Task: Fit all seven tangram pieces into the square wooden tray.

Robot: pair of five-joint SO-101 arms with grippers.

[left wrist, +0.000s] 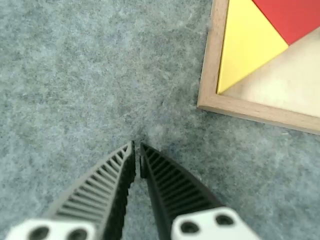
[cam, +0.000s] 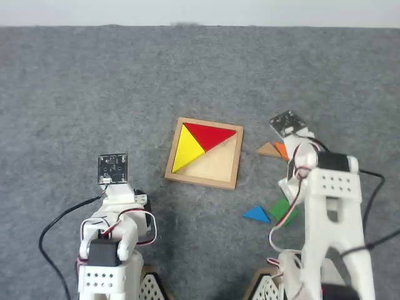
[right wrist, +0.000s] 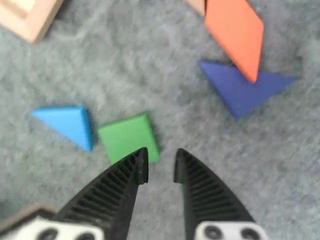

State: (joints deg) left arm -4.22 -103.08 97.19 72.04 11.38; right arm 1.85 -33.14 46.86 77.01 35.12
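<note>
Item: square wooden tray (cam: 201, 180), mid-table on grey carpet, part filled. Contents: red triangle (cam: 209, 134) and yellow triangle (cam: 185, 150), seated side by side along one corner, with the rest of the floor bare wood. Outstanding: five pieces loose on the carpet beside the tray, namely light blue triangle (right wrist: 67, 124), green square (right wrist: 129, 137), orange parallelogram (right wrist: 235, 32), dark blue triangle (right wrist: 240, 90) and tan triangle (cam: 269, 149). Right gripper (right wrist: 159, 159): empty, fingers parted a little, poised at the green square's near edge. Left gripper (left wrist: 137, 147): empty, fingers almost together, over bare carpet near the tray's corner. Step in hand, by judgement: picking the third piece, most likely the green square. The next move calls for a wider opening, a descent astride two opposite edges (the piece lies flat, so little to grip) and a carry to the bare wood. Views compared: the right wrist view gives the orange tip lying over the dark blue triangle, where the high view has the arm in front. The high view gives the tray whole.
</note>
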